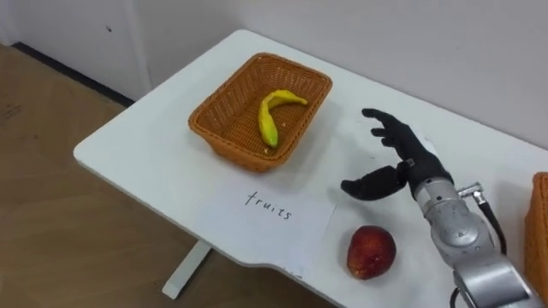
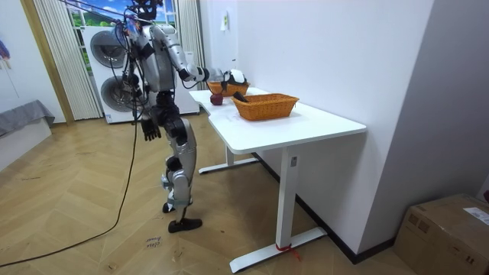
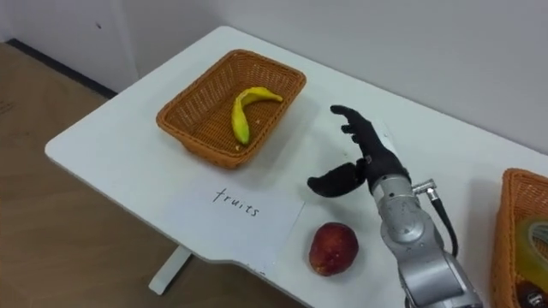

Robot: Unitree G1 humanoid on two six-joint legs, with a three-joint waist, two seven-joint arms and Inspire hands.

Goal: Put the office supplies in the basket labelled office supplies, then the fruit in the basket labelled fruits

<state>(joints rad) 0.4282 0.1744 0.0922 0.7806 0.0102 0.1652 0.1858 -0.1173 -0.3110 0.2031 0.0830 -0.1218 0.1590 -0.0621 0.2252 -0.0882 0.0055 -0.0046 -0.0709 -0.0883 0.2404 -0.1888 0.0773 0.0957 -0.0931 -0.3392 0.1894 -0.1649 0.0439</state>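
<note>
A yellow banana [image 1: 272, 115] lies in the wicker fruit basket [image 1: 214, 128] at the table's far left. In front of it is a paper label [image 1: 270, 208] with handwriting. A red apple [image 1: 371, 251] rests by the near table edge, right of the label. My right hand [image 1: 409, 167] hovers open over the table between basket and apple, fingers spread, thumb pointing left, holding nothing. A second wicker basket [image 3: 514, 231] stands at the right edge, with a pale roll [image 3: 535, 239] inside. In the room view my left hand [image 2: 150, 128] hangs open at my side.
The white table [image 1: 137, 162] has its left corner and near edge close to the fruit basket, with wooden floor below. A white wall runs behind the table. In the room view I stand at the far end of the table [image 2: 306, 126]; washing machines [image 2: 114, 69] are behind me.
</note>
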